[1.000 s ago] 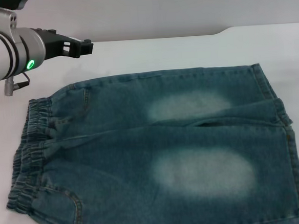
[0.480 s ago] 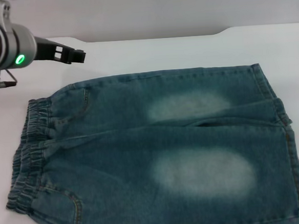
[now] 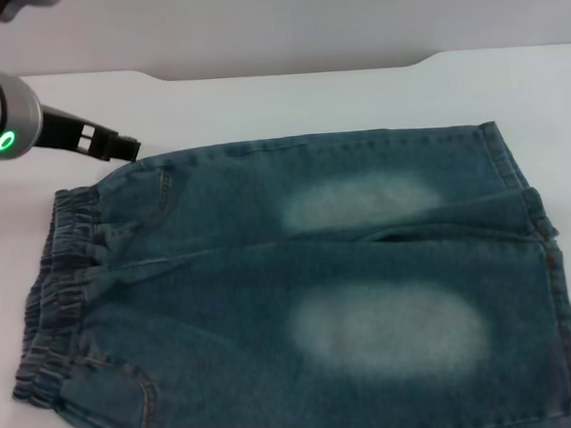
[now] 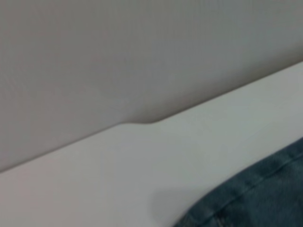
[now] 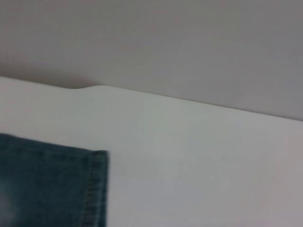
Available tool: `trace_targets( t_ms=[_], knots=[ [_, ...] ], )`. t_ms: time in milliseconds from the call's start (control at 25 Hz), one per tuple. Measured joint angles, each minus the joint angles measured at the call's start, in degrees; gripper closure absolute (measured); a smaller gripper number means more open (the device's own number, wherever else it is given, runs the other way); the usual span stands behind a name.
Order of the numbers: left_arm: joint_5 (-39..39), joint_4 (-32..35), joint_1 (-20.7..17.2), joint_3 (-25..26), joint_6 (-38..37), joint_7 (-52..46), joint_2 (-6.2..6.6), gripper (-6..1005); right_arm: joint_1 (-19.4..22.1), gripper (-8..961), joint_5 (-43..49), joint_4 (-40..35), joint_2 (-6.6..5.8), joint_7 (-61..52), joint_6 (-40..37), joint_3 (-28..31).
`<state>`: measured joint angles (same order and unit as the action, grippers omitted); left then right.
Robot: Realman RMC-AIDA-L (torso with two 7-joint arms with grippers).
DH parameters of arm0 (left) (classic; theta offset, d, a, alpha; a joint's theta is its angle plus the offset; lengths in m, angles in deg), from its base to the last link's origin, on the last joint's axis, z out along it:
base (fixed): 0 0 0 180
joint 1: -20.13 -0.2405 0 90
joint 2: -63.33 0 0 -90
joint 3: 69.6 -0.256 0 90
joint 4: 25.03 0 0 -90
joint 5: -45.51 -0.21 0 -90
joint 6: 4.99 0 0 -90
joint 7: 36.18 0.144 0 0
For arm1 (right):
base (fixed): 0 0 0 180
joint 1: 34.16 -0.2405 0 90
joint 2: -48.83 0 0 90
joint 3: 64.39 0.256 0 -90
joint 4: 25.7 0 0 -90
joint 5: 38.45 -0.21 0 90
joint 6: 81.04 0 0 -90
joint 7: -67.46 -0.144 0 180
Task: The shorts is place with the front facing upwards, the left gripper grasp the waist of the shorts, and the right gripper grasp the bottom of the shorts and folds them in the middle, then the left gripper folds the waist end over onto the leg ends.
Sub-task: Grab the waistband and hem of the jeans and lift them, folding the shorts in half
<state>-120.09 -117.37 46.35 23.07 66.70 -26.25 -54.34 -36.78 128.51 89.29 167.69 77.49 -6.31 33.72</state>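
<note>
**A:** Where do you find the shorts (image 3: 301, 291) from your left gripper (image 3: 114, 146)?

**B:** You see them below its tip. The gripper hangs at the far corner of the waist side, and its black prongs point at the upper edge of the denim. Whether they touch the cloth, you cannot tell from the head view. The waist (image 3: 60, 288), the ruffled elastic band, runs from below the gripper toward you. The leg ends (image 3: 538, 255) lie at the opposite side, well apart from the gripper.

**A:** Is the gripper clenched or released?

**B:** You cannot tell. The gap between the prongs is not clear. It holds nothing.

**A:** And your right gripper?

**B:** You do not see it in any view. Its wrist camera shows only one hem corner of the shorts with the stitched edge.

**A:** How do the shorts lie?

**B:** Flat and spread open, with two pale faded patches (image 3: 387, 329) on the legs, one behind the other.

**A:** What about the surface and the room?

**B:** You work on a white table (image 3: 356, 96). Its far edge has a small step, and behind it stands a plain grey wall (image 3: 301, 17).
</note>
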Motion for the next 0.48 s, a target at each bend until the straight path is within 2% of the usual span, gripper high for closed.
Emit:
trace_targets(
  t_ms=[120,280,480],
  knots=[
    [0.0,1.4,0.4,0.1,-0.3,0.0,0.03,153,-2.1,327,0.1,-1.0,-0.24,1.0,-0.4,-2.0],
    [0.0,3.2,0.7,0.1,-1.3,0.5,-0.11,158,-6.9,305,0.1,-3.4,-0.28,2.0,0.6,-2.9],
    [0.0,2.7,0.8,0.3,0.7,0.6,-0.10,165,-8.1,248,0.2,-4.0,-0.17,1.8,0.6,-2.8]
  ],
)
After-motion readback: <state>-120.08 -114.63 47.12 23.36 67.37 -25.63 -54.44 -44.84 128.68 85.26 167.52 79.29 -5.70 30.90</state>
